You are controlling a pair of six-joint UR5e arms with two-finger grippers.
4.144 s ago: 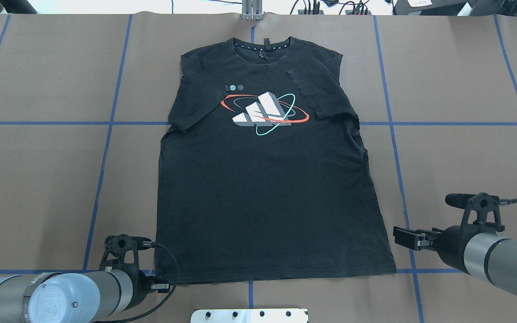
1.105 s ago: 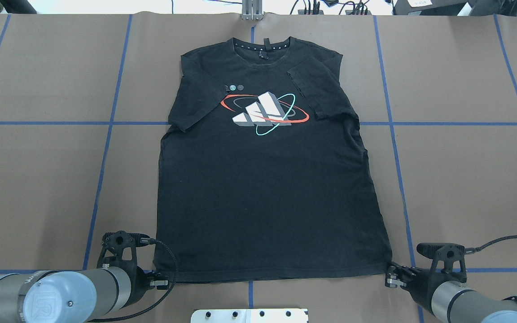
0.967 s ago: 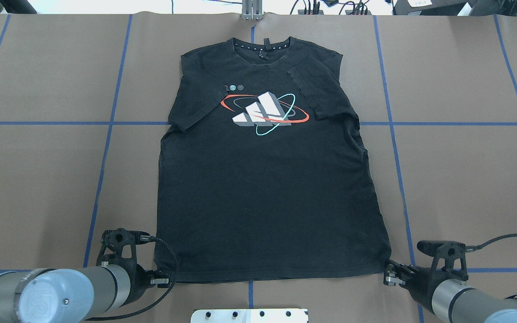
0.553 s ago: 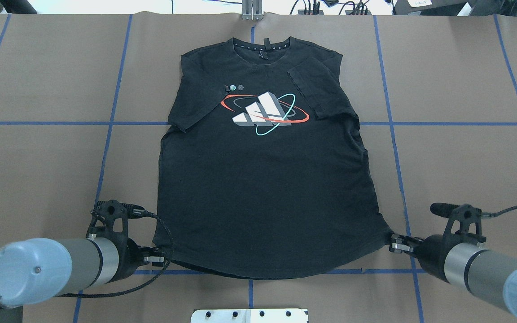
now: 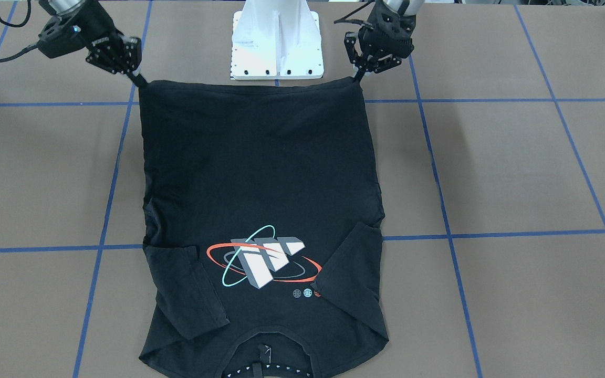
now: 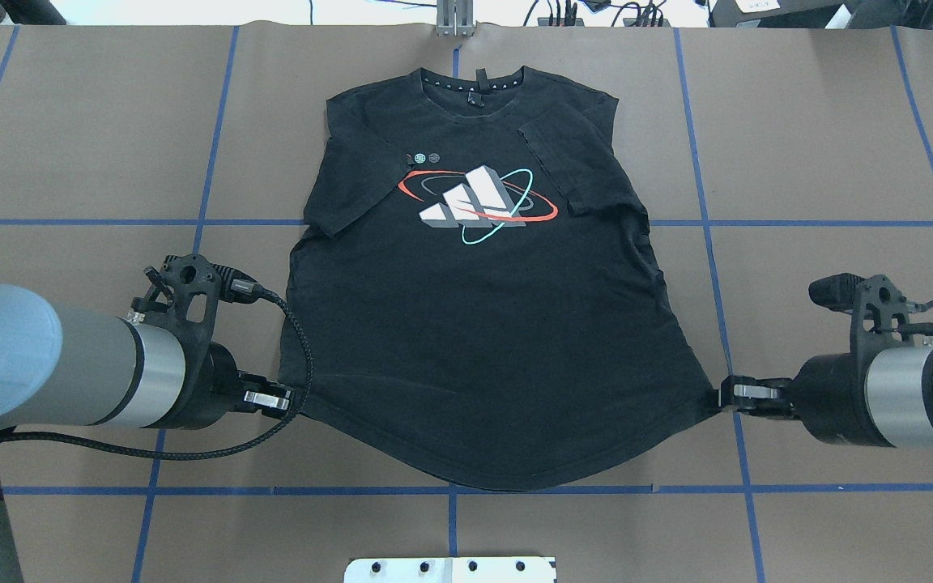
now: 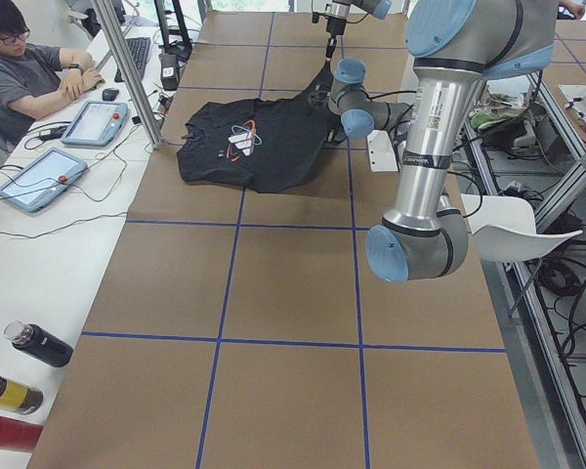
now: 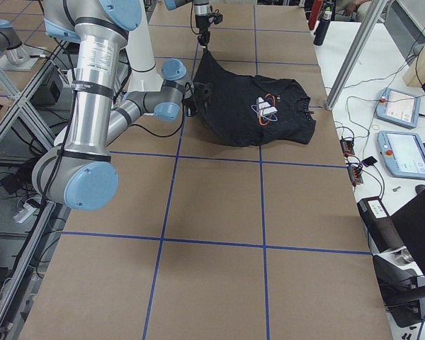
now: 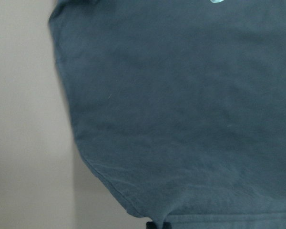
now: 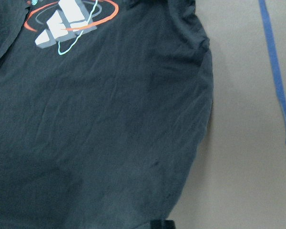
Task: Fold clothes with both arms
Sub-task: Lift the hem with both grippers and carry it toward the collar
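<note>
The black T-shirt lies face up on the brown table, collar at the far side and both sleeves folded in on either side of the chest graphic. My left gripper is shut on the near-left hem corner. My right gripper is shut on the near-right hem corner. Both corners are raised off the table, and the hem between them sags in a curve. In the front-facing view the T-shirt hangs from the left gripper and the right gripper. Both wrist views are filled with dark T-shirt cloth.
The white pedestal base stands just behind the lifted hem. Blue tape lines grid the brown table. At the far side, a person sits at a white bench with tablets. Bottles lie on that bench.
The right gripper came down to the hem corner and shut on it. Both grippers then rose and moved toward the collar, lifting the near hem, which now sags between them.
</note>
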